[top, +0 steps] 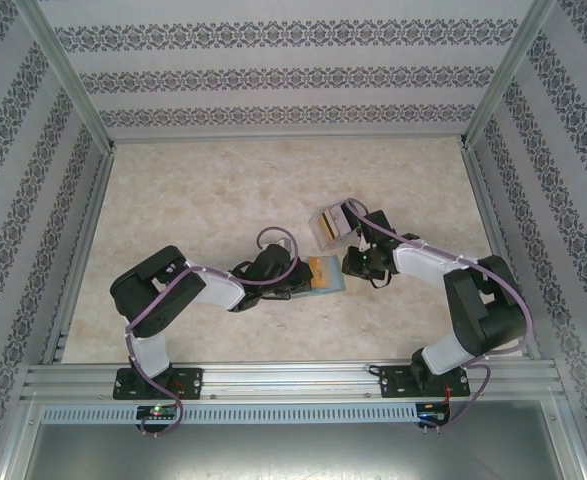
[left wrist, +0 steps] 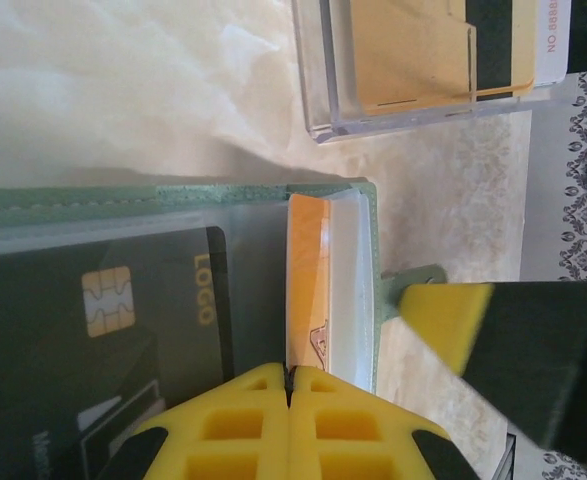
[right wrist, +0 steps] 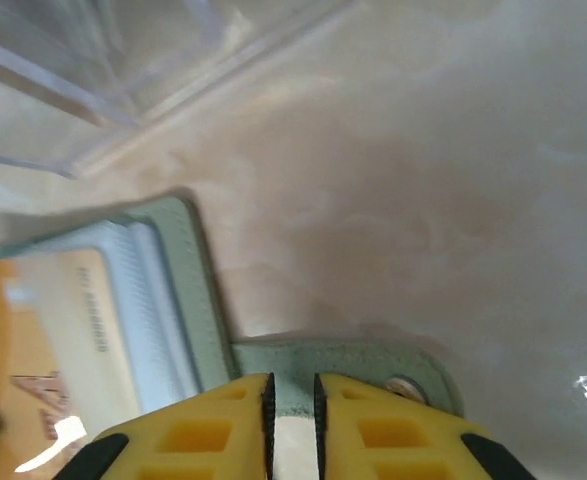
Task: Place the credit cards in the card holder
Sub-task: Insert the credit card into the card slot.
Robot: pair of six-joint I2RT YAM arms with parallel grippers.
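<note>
Risks first. My right gripper is still closing on the holder's tab, its fingers a small gap apart with green between them. The bite would be small and close to the snap, so a tug toward 3 o'clock could slip it free and let the holder fold shut.

My left gripper has its fingers pressed flat together on the holder's near edge, at the seam between leaves. A thin sleeve looks nipped there, though I can't see it inside the pinch. If both arms pull at once, I judge the sleeve could crease or tear.

An orange card lies flat in a clear pocket of the holder. The box sits near, at 1 o'clock of the holder in the left wrist view, and a wrist swing could knock it.

Location: the holder lies open on the table between my two grippers. In the top view the box is at 12 o'clock.

Count:
- Holder: one.
- Box: one.
- Cards in holder: one black card, one orange card.
- Cards in box: at least one boxed orange card and one boxed dark card; more I can't separate.
- Grippers: two.
</note>
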